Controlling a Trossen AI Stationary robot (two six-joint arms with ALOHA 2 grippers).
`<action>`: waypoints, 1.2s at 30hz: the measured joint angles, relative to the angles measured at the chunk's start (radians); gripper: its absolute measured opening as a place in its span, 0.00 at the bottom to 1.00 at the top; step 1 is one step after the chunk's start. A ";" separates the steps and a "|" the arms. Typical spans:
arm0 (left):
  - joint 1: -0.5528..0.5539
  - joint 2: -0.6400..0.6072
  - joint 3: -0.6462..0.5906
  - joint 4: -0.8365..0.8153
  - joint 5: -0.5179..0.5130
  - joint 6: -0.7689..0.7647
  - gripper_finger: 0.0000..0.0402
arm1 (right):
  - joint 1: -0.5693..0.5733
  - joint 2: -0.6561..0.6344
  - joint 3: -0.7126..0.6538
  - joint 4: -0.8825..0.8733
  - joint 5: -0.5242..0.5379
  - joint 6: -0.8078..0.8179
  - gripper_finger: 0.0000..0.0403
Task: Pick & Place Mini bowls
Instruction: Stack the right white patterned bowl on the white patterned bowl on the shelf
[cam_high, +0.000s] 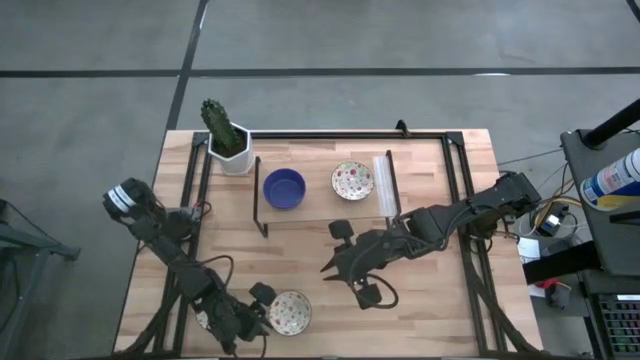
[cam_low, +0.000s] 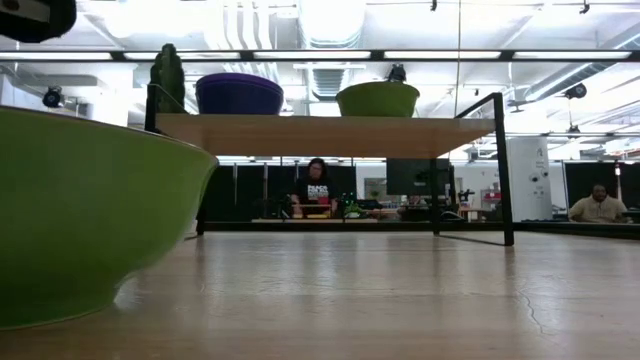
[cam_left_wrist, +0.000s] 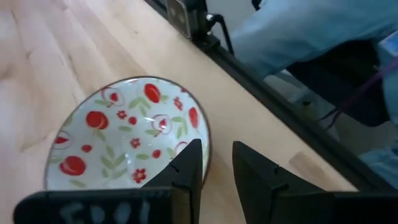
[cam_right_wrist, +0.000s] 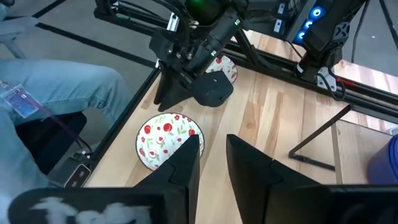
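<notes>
Right, I'm watching the left gripper sitting low at the near edge of the table, and its fingers are standing narrowly apart, pinching nothing. One finger is overlapping the rim of the speckled bowl, the other is lying just outside it, so I'm judging the rim is running into the gap. That bowl is lying flat on the wood beside the left gripper, toward the table's middle; being round, it's offering no long axis to line up with.

I'm seeing the right gripper hanging over the table's centre, fingers likewise parted and empty, farther from that bowl than the left one. So I'm reckoning the left arm is the one for this pick.

Up on the small shelf at the back, a blue bowl and a second speckled bowl are sitting side by side.
</notes>
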 joint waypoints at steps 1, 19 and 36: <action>0.000 0.002 0.000 -0.001 -0.009 0.006 0.21 | 0.000 0.000 0.000 0.000 0.000 0.000 0.18; 0.015 0.003 -0.033 -0.046 -0.062 0.055 0.21 | 0.001 0.000 0.000 0.003 0.000 0.004 0.18; 0.048 0.003 -0.065 -0.044 -0.070 0.167 0.21 | 0.002 0.000 0.000 0.001 0.000 0.013 0.18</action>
